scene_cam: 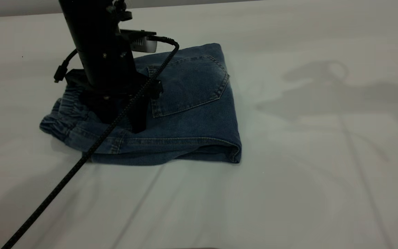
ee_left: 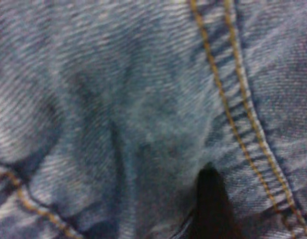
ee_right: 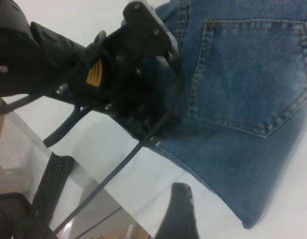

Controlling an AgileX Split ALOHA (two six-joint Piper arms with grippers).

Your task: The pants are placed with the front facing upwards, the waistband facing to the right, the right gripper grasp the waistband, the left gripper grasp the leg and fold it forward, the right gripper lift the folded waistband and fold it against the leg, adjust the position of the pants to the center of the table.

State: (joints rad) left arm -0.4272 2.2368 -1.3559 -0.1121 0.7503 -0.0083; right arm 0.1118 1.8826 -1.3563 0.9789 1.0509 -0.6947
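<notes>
Exterior view: left pincer [scene_cam: 130, 119] presses folded pants [scene_cam: 192, 114], partly hiding waistband [scene_cam: 64, 114].

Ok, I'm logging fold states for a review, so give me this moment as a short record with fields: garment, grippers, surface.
garment: the pants lie folded into a compact stack, back patch pocket facing up
waistband: the waistband is at the stack's left end in the exterior view
left gripper: the left gripper is down on the denim beside the pocket; one fingertip shows in its wrist view
right gripper: outside the exterior view; only one fingertip shows in its own wrist view
surface: the table, white
</notes>
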